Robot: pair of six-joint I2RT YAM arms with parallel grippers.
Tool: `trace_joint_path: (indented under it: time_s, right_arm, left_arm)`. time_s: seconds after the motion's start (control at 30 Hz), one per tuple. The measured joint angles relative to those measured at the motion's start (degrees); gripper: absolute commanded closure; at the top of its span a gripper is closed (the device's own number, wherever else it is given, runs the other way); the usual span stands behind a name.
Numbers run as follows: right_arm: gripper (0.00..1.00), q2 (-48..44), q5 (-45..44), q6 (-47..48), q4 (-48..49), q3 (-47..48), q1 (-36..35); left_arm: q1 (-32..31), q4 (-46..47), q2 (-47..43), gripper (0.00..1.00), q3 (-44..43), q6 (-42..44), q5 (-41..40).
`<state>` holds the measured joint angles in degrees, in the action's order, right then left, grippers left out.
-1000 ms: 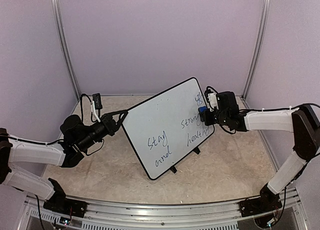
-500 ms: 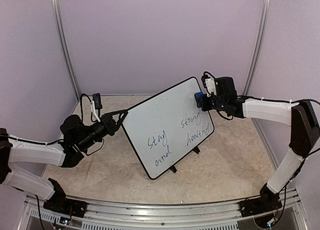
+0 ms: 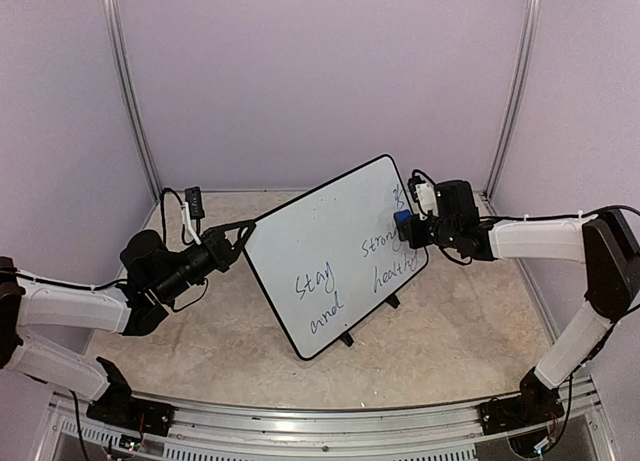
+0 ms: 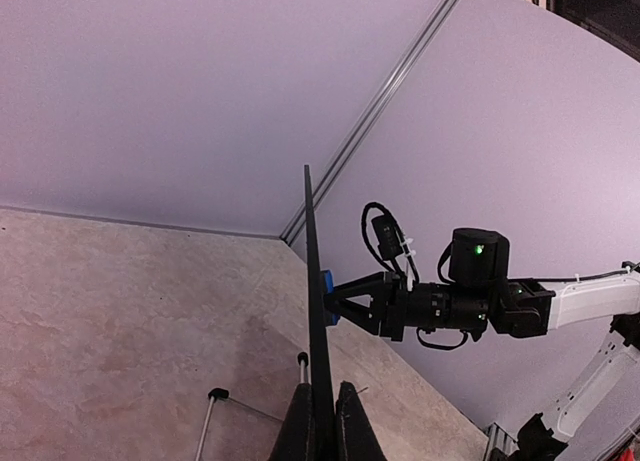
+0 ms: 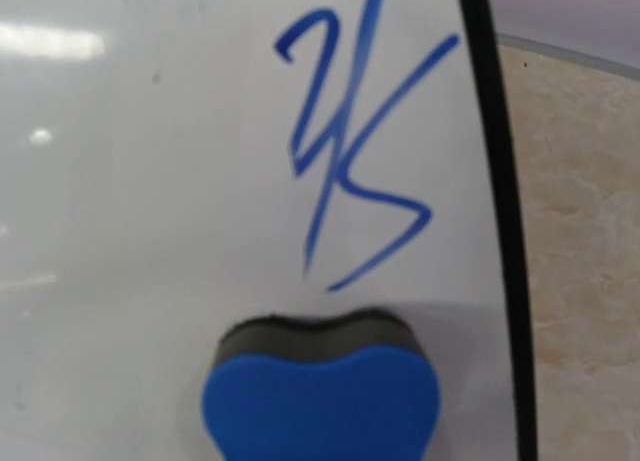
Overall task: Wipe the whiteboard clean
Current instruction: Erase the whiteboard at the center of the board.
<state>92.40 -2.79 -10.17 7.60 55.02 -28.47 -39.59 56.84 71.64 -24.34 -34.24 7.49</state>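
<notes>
**Eraser on board, upper right**

Whiteboard point(image 3: 335, 256) stands tilted on its feet point(image 3: 347, 338) at mid-table point(image 3: 450, 331); seen edge-on in the left wrist view point(image 4: 311, 281).

Left gripper point(image 3: 241, 238) is clamped on the board's 9 o'clock edge, with its fingers point(image 4: 297, 431) on either side of the rim.

Right gripper point(image 3: 407, 227) grips a blue-and-black eraser point(image 3: 402, 218), which is pressed flat to the board face at about 2 o'clock, near the rim.

In the right wrist view, a blue scribble point(image 5: 350, 171) sits at 12 o'clock from the eraser point(image 5: 320, 396), just apart from it.

Writing point(image 3: 322, 296) is at the board's 6 o'clock, with more point(image 3: 385, 261) at 4 o'clock.
</notes>
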Motion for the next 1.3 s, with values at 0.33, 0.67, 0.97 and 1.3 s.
trace_joint_path:
  time_s: [0.33, 0.67, 0.97, 1.3]
  right_arm:
    - [0.77, 1.88, -0.87, 0.9, -5.44, 7.17, 0.02]
    - [0.77, 4.26, -1.14, 1.77, -6.12, 14.51, 0.52]
    - [0.77, 1.46, -1.31, 0.87, -1.11, 1.64, 1.68]
    - [0.77, 1.33, -0.44, 0.5, -3.1, 1.18, 2.54]
  left_arm:
    - [0.0, -0.07, 0.02, 1.0, -0.02, 0.02, -0.2]
    - [0.0, -0.07, 0.0, 1.0, -0.11, 0.24, -0.09]
    - [0.0, -0.28, 0.0, 1.0, -0.11, 0.02, -0.28]
    - [0.0, -0.22, 0.0, 1.0, -0.13, 0.07, -0.2]
